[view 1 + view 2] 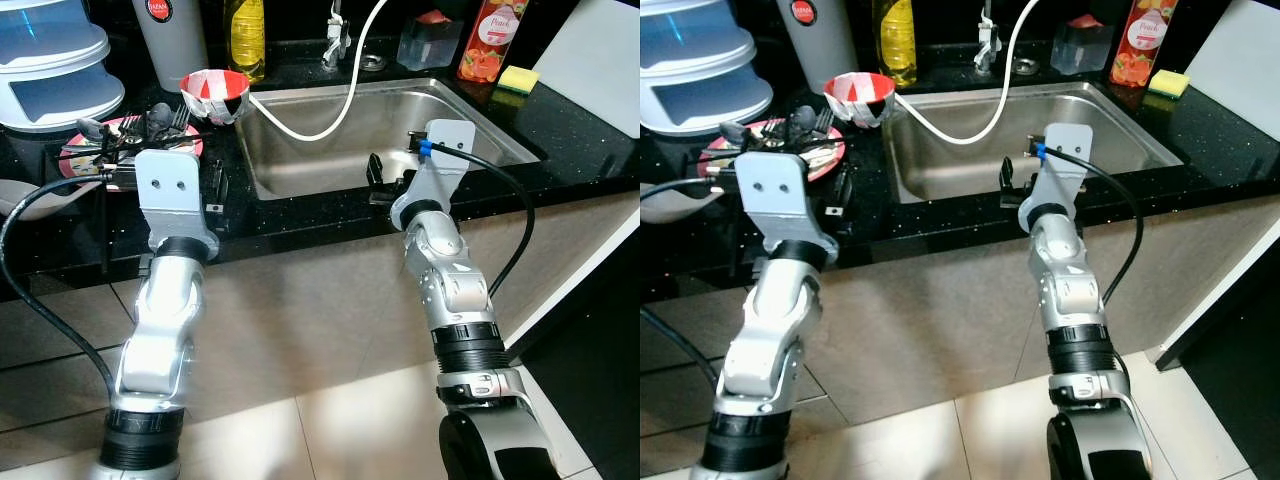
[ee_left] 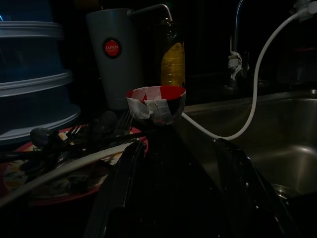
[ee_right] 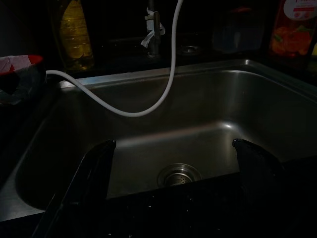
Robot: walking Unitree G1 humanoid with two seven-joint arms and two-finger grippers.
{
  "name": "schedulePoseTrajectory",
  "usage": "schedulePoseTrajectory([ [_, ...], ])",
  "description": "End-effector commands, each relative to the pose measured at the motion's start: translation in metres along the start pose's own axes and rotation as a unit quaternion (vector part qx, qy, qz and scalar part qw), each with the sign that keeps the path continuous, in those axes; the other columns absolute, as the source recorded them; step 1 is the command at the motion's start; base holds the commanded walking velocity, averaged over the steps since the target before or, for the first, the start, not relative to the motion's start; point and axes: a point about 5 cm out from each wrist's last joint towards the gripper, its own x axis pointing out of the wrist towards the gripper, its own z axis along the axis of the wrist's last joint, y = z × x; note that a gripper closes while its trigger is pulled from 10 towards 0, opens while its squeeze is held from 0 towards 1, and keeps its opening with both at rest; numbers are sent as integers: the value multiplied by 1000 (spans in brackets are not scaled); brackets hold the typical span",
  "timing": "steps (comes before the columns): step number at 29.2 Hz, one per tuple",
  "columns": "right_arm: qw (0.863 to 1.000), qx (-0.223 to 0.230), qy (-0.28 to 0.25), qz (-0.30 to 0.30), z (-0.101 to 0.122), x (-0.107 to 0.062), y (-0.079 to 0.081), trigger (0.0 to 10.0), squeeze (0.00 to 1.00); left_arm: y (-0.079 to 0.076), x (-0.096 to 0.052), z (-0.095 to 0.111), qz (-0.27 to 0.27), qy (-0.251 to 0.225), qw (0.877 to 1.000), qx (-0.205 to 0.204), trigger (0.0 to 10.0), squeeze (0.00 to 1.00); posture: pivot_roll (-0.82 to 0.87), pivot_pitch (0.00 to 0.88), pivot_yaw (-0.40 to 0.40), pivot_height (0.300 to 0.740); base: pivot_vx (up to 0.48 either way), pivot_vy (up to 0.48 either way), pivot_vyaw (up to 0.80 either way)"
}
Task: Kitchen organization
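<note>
Plate [image 1: 75, 160] of cutlery sits on the black counter [image 1: 560, 130], left of the sink [image 1: 300, 170]. My left gripper [image 2: 181, 193] hovers beside it, fingers wide, empty. My right gripper [image 3: 173, 188] spreads wide over the sink's front rim. Taped red bowl [image 1: 215, 95] and white hose [image 1: 330, 120] lie beyond.

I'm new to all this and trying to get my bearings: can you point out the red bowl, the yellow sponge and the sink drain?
red bowl [image 1: 215, 95]: left eye view, on its taped outer wall.
yellow sponge [image 1: 518, 78]: left eye view, on its top face.
sink drain [image 3: 179, 174]: right wrist view, on the metal strainer.
</note>
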Motion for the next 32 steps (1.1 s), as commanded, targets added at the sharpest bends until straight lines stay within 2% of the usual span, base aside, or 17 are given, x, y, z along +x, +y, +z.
schedulePoseTrajectory([
  [1, 1000, 2, 7, 1, -4, -1, 2, 10000, 0, 0, -5, -6, 3, 14, 1000, 5, 10000, 0, 84, 0, -17, 740, 0, 0, 0],
  [9, 1000, 1, 18, -1, -11, -6, 1, 10000, 0, -4, -8, -13, -7, 29, 999, 19, 10000, 0, 79, 0, -10, 740, 0, 0, 0],
  [11, 1000, 2, 18, -1, -11, -6, 1, 10000, 0, -5, -8, -14, -10, 32, 999, 27, 10000, 0, 79, 0, -8, 740, 0, 0, 0],
  [13, 1000, 4, 18, -2, -11, -6, 2, 10000, 0, -7, -8, -18, -18, 40, 997, 56, 10000, 0, 76, 0, -1, 740, 0, 0, 0],
  [16, 1000, 5, 19, -1, -12, -6, 4, 10000, 0, -7, -9, -20, -23, 42, 997, 63, 10000, 0, 78, 0, 4, 740, 0, 0, 0],
  [22, 999, -19, 40, -14, -36, -16, -3, 10000, 0, -14, -18, -33, -37, 64, 995, 61, 10000, 0, 88, 0, 15, 740, 0, 0, 0],
  [24, 998, -49, 41, -22, -46, -26, -11, 10000, 0, -20, -27, -39, -42, 73, 994, 66, 10000, 0, 89, 0, 17, 740, 0, 0, 0],
  [27, 998, -58, 26, -20, -42, -28, -10, 10000, 0, -21, -28, -37, -43, 68, 995, 65, 10000, 0, 91, 0, 21, 740, 0, 0, 0],
  [32, 998, -60, 8, -20, -33, -22, -9, 10000, 0, -15, -22, -30, -36, 48, 995, 77, 10000, 0, 90, 0, 25, 740, 0, 0, 0],
])
